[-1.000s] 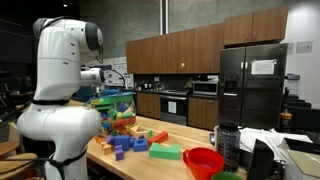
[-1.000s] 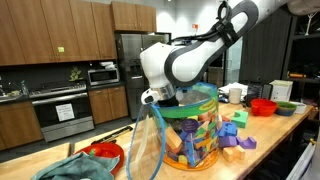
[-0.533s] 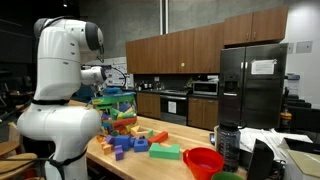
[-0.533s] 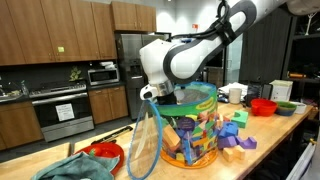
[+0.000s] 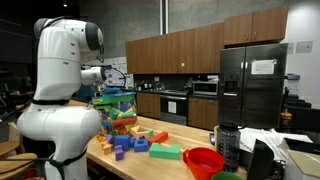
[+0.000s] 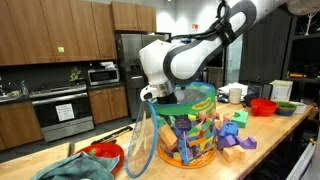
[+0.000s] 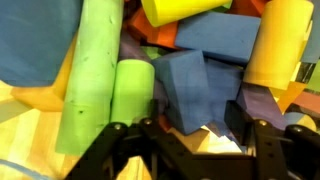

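Now a pick is judged in hand: the gripper (image 7: 190, 140) is held inside the clear tub (image 6: 195, 135) on the worktop (image 6: 275, 140), fingers seemingly spread, the blue block (image 7: 190, 85) at 12 o'clock. Next, a square closing is called for, clear of the green cylinder (image 7: 130, 100) at 10 o'clock.

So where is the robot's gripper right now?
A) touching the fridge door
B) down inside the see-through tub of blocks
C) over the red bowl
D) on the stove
B. In an exterior view the arm reaches down into the clear tub, and the wrist view shows the gripper open among the blocks, right by a blue block and a green cylinder.
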You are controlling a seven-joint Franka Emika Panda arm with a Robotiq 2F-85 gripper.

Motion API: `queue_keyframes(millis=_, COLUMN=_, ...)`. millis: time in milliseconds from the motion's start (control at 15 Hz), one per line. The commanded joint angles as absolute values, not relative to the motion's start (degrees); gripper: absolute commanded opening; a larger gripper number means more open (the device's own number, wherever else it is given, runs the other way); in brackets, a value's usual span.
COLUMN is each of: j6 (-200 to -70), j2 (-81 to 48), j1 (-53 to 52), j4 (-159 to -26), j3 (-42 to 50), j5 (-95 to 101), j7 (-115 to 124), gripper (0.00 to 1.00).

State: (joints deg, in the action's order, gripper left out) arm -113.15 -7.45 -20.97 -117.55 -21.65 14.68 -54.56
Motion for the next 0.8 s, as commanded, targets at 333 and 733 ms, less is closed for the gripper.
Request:
queue_keyframes(millis=333, j6=-110.1, j2=-6.2, j1=-21.1, j4=-117.5, j3=-21.5, j5=18.4, j7=-53.1, gripper=1.00)
queue_keyframes(millis=733, j6=-106.6, j2=-4.6, j1=-21.1, j4=-116.4, j3=-21.3, j5=22.5, j7=-51.8, gripper=1.00)
